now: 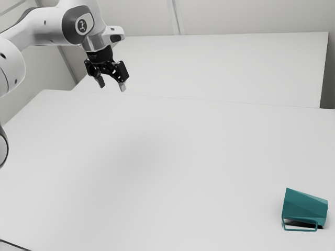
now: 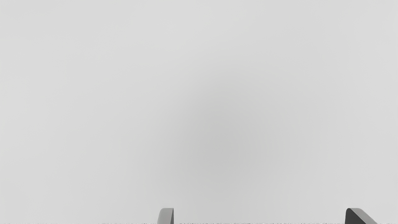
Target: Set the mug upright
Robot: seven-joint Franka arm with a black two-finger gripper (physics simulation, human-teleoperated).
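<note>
Nearest you in the exterior view, toward its lower right corner, the teal mug (image 1: 304, 206) lies on its side on the white table (image 1: 209, 151), its squarish handle (image 1: 300, 230) down by the tabletop on the side facing you. You have the black gripper (image 1: 112, 86) well apart from it, farther back and toward the exterior view's left, raised above the table and pointing down. Its jaws stand wide, with nothing held between them; the mug is well outside their gap. In the wrist view you see the two fingers (image 2: 166, 216) spread over pale tabletop marked by a soft shadow (image 2: 217, 146). Beyond the table, you have another white surface (image 1: 209, 68), then the pale wall (image 1: 251, 15).
</note>
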